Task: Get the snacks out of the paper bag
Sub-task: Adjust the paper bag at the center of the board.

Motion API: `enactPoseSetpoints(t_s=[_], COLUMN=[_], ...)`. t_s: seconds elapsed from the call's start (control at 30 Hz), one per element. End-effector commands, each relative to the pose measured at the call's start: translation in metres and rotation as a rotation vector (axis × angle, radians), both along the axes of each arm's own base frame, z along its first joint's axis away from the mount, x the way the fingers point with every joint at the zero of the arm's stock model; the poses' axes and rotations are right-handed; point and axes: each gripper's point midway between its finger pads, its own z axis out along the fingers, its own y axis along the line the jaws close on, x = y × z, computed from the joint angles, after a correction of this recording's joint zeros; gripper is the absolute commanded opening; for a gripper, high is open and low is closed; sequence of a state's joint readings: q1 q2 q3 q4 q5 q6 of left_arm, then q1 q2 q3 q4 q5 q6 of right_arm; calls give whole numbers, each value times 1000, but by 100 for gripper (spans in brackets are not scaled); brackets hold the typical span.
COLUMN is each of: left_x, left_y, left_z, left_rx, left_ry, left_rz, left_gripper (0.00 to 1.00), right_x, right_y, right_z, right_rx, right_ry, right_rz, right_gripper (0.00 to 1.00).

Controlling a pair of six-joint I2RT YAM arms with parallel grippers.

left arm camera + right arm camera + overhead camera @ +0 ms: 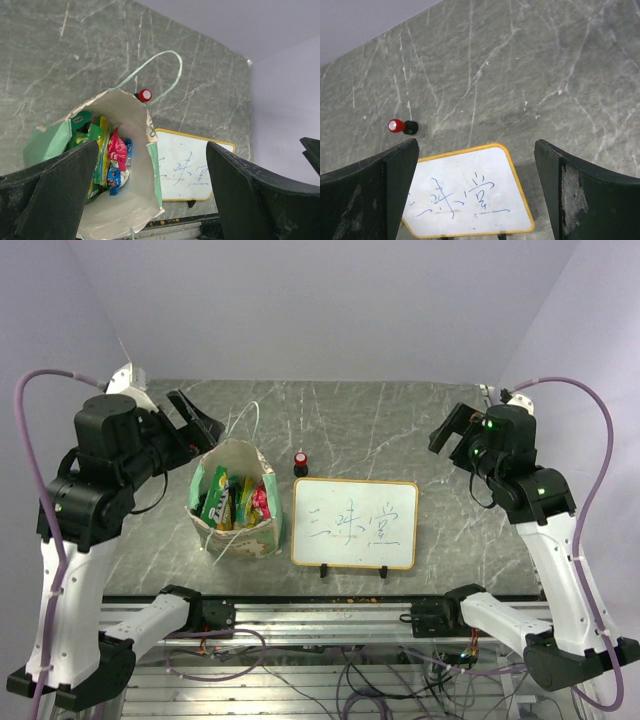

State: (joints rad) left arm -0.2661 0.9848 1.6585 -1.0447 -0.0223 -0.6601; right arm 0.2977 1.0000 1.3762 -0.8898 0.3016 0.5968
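Observation:
The cream paper bag (pixel 238 530) with mint-green side panels stands open on the table, left of the whiteboard. It also shows in the left wrist view (pixel 134 197). Inside it lie several snacks (pixel 232 502): green, yellow-green, red and blue-white packets (pixel 106 155). A white string handle (pixel 161 65) arches above its rim. My left gripper (pixel 196 420) is open and empty, above and behind the bag's left side. In its wrist view the left gripper (pixel 150 200) frames the bag mouth. My right gripper (pixel 458 430) is open and empty at the far right, well away from the bag.
A yellow-framed whiteboard (pixel 354 523) with blue writing stands right of the bag, also in the right wrist view (pixel 465 197). A small red-topped black knob (pixel 300 462) sits behind it, seen too in the right wrist view (pixel 402 126). The grey marble table (pixel 400 420) ends at a metal rail in front.

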Motion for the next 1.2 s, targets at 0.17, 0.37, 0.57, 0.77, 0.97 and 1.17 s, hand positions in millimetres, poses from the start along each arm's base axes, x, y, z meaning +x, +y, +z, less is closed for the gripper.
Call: enactPoseSetpoints(t_s=[0.17, 0.37, 0.57, 0.77, 0.97, 1.17], left_x=[-8, -43, -93, -129, -146, -153], left_y=[6, 11, 9, -2, -14, -26], left_z=[-53, -76, -83, -102, -118, -119], left_rx=[56, 22, -140, -301, -348, -395], left_ry=[280, 397, 378, 392, 457, 502], left_rz=[45, 71, 83, 56, -10, -66], left_gripper=[97, 94, 96, 97, 97, 95], right_x=[43, 59, 48, 8, -18, -2], right_y=[41, 103, 190, 266, 299, 325], right_z=[5, -7, -15, -24, -30, -22], right_rx=[90, 209, 308, 354, 320, 308], right_ry=[-52, 0, 39, 121, 107, 70], right_rz=[178, 437, 603, 731, 743, 748], right_gripper=[100, 100, 100, 100, 100, 100])
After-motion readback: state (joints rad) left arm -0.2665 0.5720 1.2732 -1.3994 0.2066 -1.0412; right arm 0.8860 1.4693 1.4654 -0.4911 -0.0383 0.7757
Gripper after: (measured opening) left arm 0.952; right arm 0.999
